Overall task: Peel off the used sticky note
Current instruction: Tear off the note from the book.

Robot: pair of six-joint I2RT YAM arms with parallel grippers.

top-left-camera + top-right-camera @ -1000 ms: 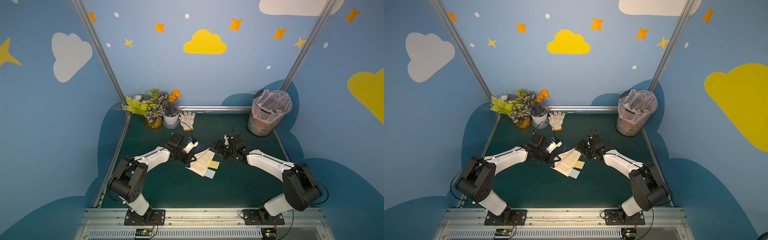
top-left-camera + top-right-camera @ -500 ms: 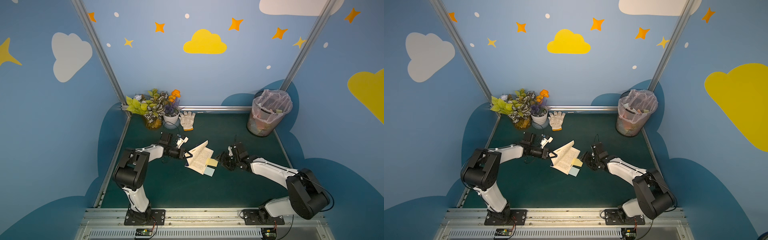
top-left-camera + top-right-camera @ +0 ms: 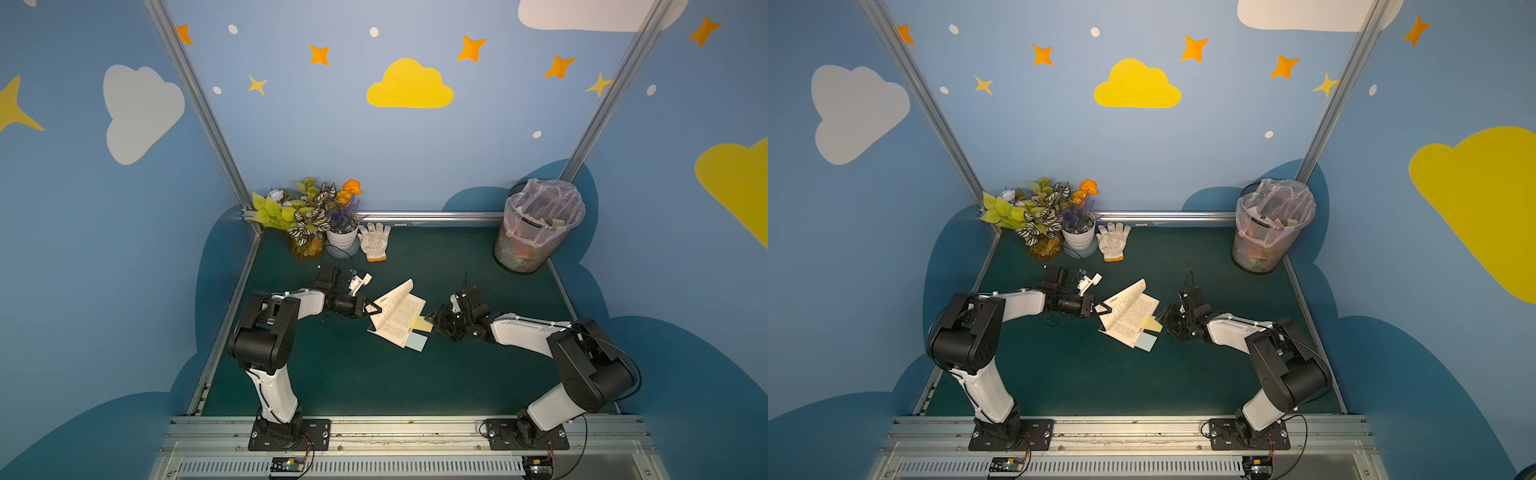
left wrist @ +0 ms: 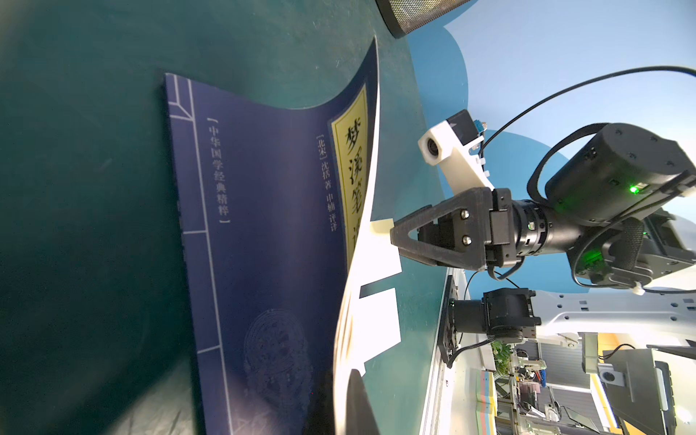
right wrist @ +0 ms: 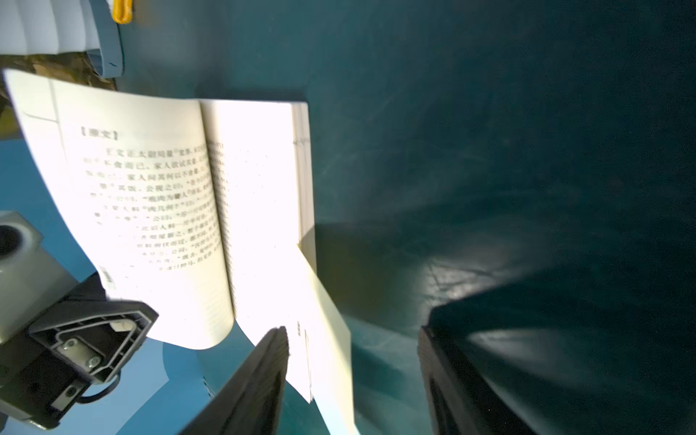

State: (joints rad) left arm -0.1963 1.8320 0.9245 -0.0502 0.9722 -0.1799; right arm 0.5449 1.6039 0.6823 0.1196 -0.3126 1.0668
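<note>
An open book (image 3: 397, 318) (image 3: 1128, 316) lies mid-table. Its left leaves and dark blue cover (image 4: 263, 226) are lifted, and my left gripper (image 3: 375, 309) (image 3: 1106, 309) (image 4: 354, 380) is shut on their edge. A yellow sticky note (image 3: 422, 323) (image 3: 1153, 323) (image 5: 327, 320) sticks out from the right page's edge. A pale blue note (image 3: 417, 343) (image 3: 1146, 343) sticks out just below it. My right gripper (image 3: 434, 321) (image 3: 1165, 322) (image 5: 354, 357) is open. The yellow note's free end lies between its jaws, nearer one finger (image 5: 271, 361). Neither finger pinches it.
A mesh bin (image 3: 536, 232) lined with a plastic bag stands at the back right. A white glove (image 3: 375, 245) and potted plants (image 3: 328, 216) sit at the back left. Metal rails edge the green table (image 3: 353, 374).
The left gripper has drawn back to the left, lifting the book's left leaves. The right gripper has come down to the yellow note at the right edge, and its jaws have narrowed slightly.
</note>
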